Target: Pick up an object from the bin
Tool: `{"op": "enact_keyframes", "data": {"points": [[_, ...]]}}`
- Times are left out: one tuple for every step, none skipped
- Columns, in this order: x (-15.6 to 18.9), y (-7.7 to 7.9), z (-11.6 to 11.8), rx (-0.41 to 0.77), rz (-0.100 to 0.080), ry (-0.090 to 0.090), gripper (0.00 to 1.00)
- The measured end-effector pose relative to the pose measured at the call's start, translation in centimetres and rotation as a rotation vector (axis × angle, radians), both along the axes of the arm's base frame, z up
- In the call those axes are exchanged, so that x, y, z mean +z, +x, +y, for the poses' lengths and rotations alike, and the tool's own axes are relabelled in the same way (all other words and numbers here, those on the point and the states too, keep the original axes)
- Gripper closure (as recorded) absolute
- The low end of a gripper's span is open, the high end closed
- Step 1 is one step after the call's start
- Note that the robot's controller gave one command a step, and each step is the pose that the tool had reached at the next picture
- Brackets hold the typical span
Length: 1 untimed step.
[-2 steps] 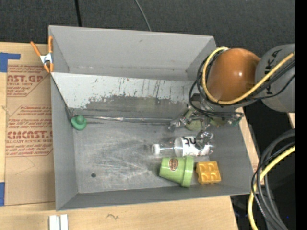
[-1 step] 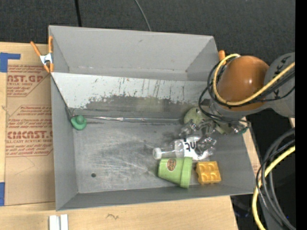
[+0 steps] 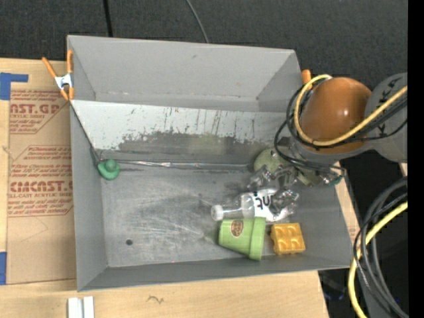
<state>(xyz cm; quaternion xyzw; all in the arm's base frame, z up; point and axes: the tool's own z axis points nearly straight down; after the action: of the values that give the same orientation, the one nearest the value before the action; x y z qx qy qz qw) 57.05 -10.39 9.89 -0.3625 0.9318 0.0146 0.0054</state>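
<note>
Seemingly the grasp step: tool (image 3: 275, 183) hangs over the bottle (image 3: 246, 207) by the bin's (image 3: 165, 71) right wall. I cannot tell how open it is. Next calls for a centred close.

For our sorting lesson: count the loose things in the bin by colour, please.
Green: 2, small ball and cup.
Yellow: 1, block.
Clear or white: 1, black-lettered bottle.
Total: 4 clearly seen; more may lie under the hand.
</note>
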Motion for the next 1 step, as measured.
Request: {"op": "enact_keyframes", "data": {"points": [[0.12,0.04,0.3,0.002,-0.003,-0.008,1.0]]}}
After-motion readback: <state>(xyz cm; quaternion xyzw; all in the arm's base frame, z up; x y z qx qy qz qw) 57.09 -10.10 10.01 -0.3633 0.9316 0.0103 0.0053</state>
